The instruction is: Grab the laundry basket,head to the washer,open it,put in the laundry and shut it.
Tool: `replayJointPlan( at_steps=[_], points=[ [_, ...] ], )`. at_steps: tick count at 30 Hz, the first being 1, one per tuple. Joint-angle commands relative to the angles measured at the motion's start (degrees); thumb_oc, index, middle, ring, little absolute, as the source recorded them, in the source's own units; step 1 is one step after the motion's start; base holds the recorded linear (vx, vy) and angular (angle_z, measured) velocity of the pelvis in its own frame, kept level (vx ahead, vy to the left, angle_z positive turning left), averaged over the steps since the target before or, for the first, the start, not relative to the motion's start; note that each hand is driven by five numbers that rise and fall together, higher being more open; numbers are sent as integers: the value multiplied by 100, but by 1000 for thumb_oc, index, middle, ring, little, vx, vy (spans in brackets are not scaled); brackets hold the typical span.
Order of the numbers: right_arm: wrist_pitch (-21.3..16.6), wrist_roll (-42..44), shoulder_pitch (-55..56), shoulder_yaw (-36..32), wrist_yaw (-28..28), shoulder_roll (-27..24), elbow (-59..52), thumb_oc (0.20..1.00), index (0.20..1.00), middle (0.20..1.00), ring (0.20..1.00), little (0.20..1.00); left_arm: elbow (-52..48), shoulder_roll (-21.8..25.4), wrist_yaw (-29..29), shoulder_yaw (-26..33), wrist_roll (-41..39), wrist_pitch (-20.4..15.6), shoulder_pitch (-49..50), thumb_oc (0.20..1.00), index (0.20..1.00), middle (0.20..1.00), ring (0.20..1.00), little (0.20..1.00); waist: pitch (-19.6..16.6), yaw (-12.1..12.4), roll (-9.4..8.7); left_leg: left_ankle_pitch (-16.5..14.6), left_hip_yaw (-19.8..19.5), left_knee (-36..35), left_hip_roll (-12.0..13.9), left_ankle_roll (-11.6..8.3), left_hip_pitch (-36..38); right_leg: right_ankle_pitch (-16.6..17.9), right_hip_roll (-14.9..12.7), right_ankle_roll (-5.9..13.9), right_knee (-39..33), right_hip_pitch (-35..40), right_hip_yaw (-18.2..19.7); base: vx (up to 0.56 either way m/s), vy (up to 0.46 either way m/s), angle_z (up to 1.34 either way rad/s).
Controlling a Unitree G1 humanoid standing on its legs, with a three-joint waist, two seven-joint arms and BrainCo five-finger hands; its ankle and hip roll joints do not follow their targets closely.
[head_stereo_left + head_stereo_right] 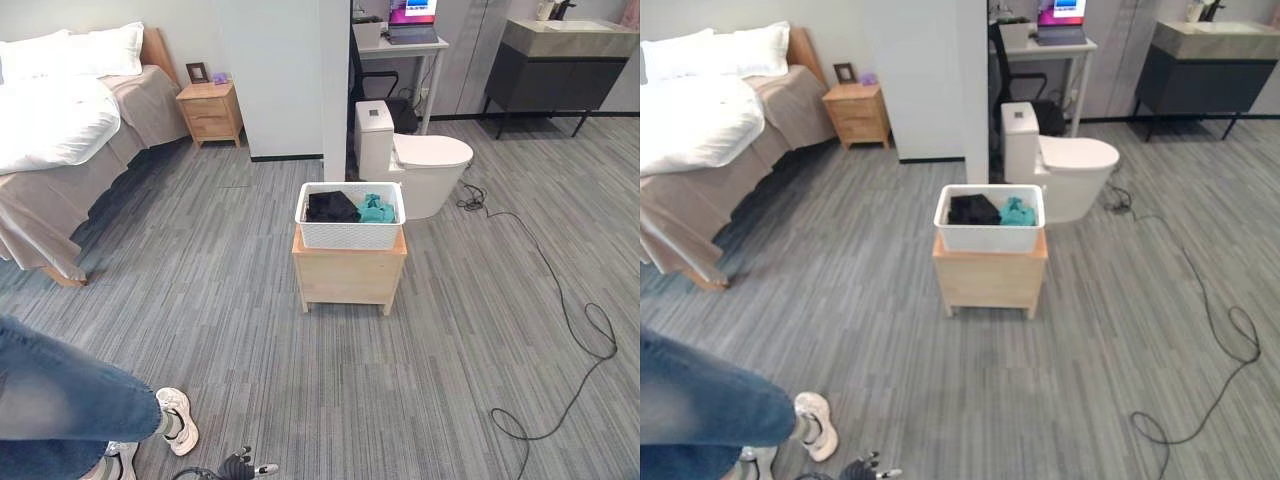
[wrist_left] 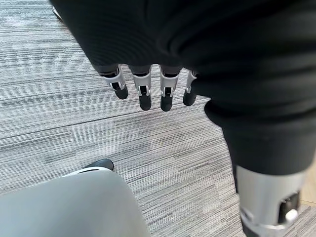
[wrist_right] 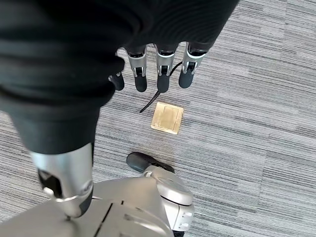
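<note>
My left hand (image 2: 148, 89) and right hand (image 3: 158, 74) hang released, holding nothing; the laundry basket (image 1: 350, 232) waits well ahead, covering a wooden stool's (image 1: 348, 275) top. Hasty grabbing could tip it off.

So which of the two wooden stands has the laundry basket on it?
The low wooden stand mid-floor by the toilet; the white basket sits on it. The bedside stand carries only small items.

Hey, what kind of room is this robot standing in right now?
Probably a mock-up home or studio flat: a bed with a wooden nightstand shares one carpeted floor with a toilet and a vanity sink. A white laundry basket of clothes sits on a small wooden stand.
</note>
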Motion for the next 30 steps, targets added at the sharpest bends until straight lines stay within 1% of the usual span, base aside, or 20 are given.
replayJointPlan(
  at_steps=[1,5,24,30],
  points=[
    [-8,80,-121,194,10,-47,400,1000,1000,1000,1000,1000,429,-10,33,-41,50,-210,-194,1000,1000,1000,1000,1000,-307,19,-284,-139,-431,-188,121,-255,-33,106,-695,724,42,-108,-46,0,0,0],
    [-20,85,-93,178,-23,-22,401,1000,1000,1000,1000,1000,430,35,160,52,76,-201,-238,1000,1000,1000,1000,1000,-292,38,-297,-111,-470,-188,130,-272,-54,91,-676,716,42,-106,-83,0,0,0],
    [-13,123,-67,161,7,-38,397,1000,1000,1000,1000,1000,485,56,129,115,-15,-183,-197,1000,1000,1000,1000,1000,-247,59,-305,-62,-501,-188,201,-330,-76,29,-631,687,42,-83,-152,3,-13,0],
    [-18,176,-85,174,24,-66,349,1000,1000,1000,1000,1000,428,89,124,109,-72,-170,-214,1000,1000,1000,1000,1000,-174,68,-271,6,-531,-188,263,-360,-93,3,-565,633,42,-111,-124,8,-60,6]
  ],
)
